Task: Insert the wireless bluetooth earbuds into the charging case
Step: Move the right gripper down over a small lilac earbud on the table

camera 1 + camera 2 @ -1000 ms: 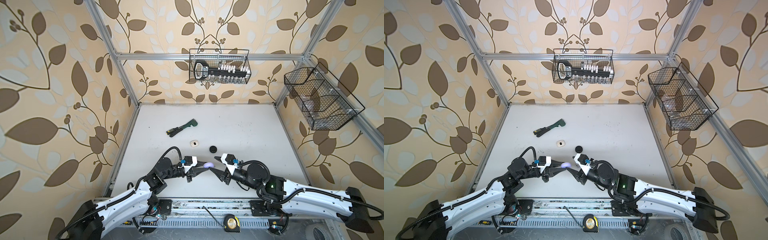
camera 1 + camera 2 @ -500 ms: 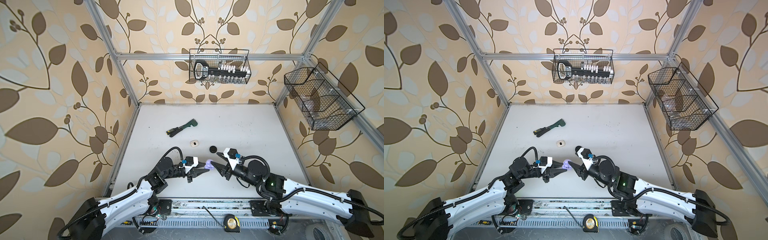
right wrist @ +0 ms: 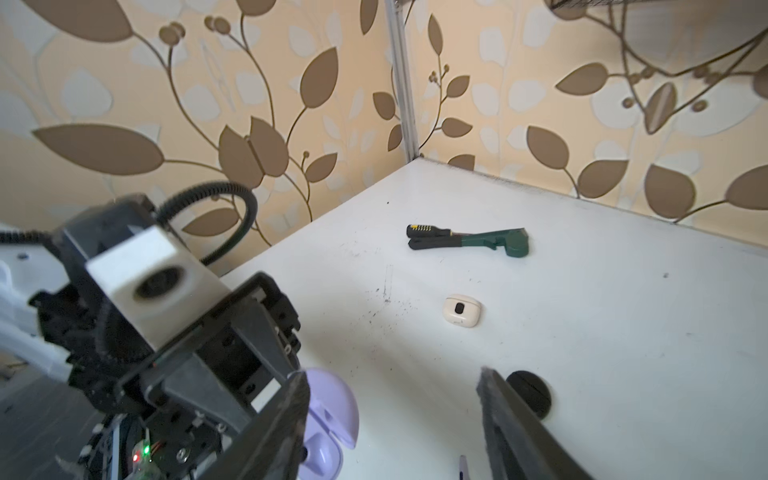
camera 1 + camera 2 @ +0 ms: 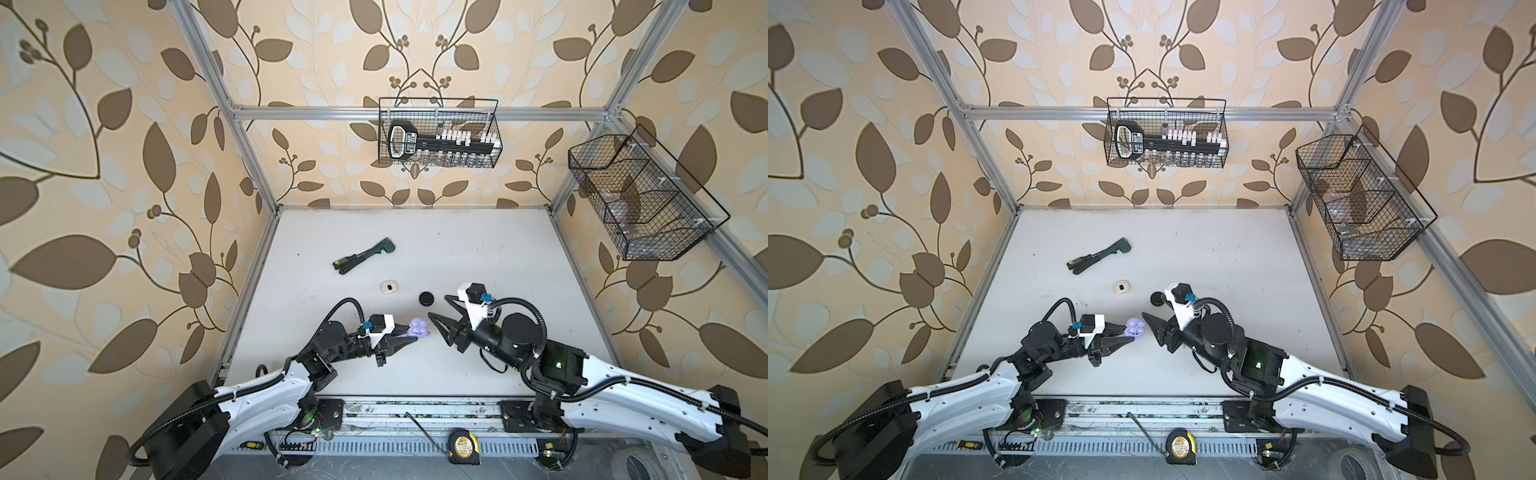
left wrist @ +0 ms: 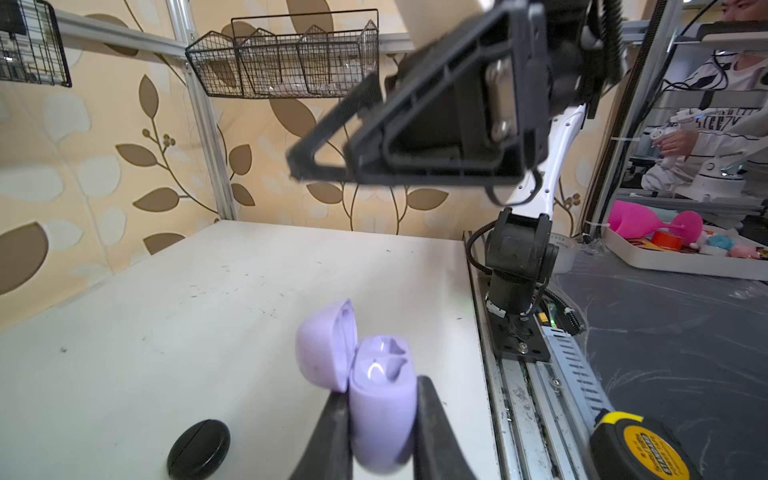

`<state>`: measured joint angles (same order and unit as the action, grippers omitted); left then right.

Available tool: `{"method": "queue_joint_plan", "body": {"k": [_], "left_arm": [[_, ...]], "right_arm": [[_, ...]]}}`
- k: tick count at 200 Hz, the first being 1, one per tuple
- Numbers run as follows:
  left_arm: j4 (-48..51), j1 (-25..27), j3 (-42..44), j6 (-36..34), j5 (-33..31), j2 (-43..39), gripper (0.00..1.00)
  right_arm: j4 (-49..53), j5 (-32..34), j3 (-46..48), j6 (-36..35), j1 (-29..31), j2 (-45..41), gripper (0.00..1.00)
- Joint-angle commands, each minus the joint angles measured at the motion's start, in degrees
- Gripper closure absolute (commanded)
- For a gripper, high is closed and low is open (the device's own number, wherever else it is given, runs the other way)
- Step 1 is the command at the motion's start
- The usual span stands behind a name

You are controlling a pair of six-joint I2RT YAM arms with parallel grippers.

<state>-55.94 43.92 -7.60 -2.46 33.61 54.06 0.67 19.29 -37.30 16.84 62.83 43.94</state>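
Observation:
My left gripper (image 4: 415, 338) (image 4: 1128, 338) (image 5: 380, 395) is shut on the lilac charging case (image 4: 417, 328) (image 4: 1134, 328) (image 5: 382, 415), held upright well above the table with its lid (image 5: 328, 345) (image 3: 332, 403) open. In the left wrist view a glossy lilac earbud (image 5: 374, 370) appears to sit in one socket; the other socket looks hollow. My right gripper (image 4: 438, 306) (image 4: 1152, 307) (image 3: 391, 376) stands open a little to the right of the case, touching nothing. A thin lilac sliver (image 3: 462, 467) shows between its fingers; I cannot tell what it is.
A closed black case (image 4: 427, 298) (image 4: 1157, 298) (image 5: 198, 449) (image 3: 530, 392) lies just behind my right gripper. A white case (image 4: 389, 287) (image 3: 461, 312) and a green-handled tool (image 4: 363, 261) (image 3: 469, 241) lie farther back. Wire baskets (image 4: 438, 133) (image 4: 640, 195) hang on the walls.
My right gripper has drawn back to the right, away from the lilac case, and opened wider. My left gripper has kept its hold in the same place.

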Motion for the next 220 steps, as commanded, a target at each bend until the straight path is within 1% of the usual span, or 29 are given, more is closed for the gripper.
{"method": "queue_joint_plan", "body": {"k": [1, 22, 33, 46, 67, 86, 119, 146, 167, 220], "left_arm": [[-14.03, 0.38, 1.34, 2.85, -2.46, 2.63, 1.0], [-22.06, 0.38, 3.2, 4.27, -3.37, 5.73, 1.0], [-25.33, 0.38, 3.8, 4.64, -3.28, 7.01, 1.0], [-25.04, 0.38, 3.52, 4.66, -2.98, 7.2, 1.0], [-25.57, 0.38, 3.65, 4.61, -2.43, 7.07, 1.0], [-25.18, 0.42, 3.86, 4.5, -2.79, 6.1, 1.0], [-21.55, 0.38, 3.47, 3.7, -3.11, 3.72, 1.0], [-21.18, 0.38, 3.73, 3.26, -3.44, 2.89, 1.0], [-20.46, 0.38, 3.51, 3.16, -3.38, 2.46, 1.0], [-18.88, 0.38, 3.39, 2.89, -3.11, 1.14, 1.0]], "right_arm": [[15.98, 7.24, -4.56, 8.5, -1.09, -1.11, 0.3], [24.89, 6.09, -6.76, 12.6, -4.06, 1.47, 0.3], [28.31, 4.22, -7.39, 14.46, -5.88, 3.52, 0.3], [30.92, 0.99, -7.45, 15.85, -8.18, 6.22, 0.3], [32.74, -4.86, -6.63, 16.28, -11.87, 10.98, 0.34], [32.92, -8.05, -5.42, 15.72, -13.71, 15.33, 0.34], [31.65, -7.89, -3.44, 14.93, -14.49, 21.36, 0.38], [29.93, -8.23, -2.43, 14.53, -14.73, 24.99, 0.38], [29.09, -8.98, -2.55, 13.87, -14.93, 28.18, 0.4], [27.64, -10.59, -2.52, 14.01, -15.19, 34.08, 0.47]]}}
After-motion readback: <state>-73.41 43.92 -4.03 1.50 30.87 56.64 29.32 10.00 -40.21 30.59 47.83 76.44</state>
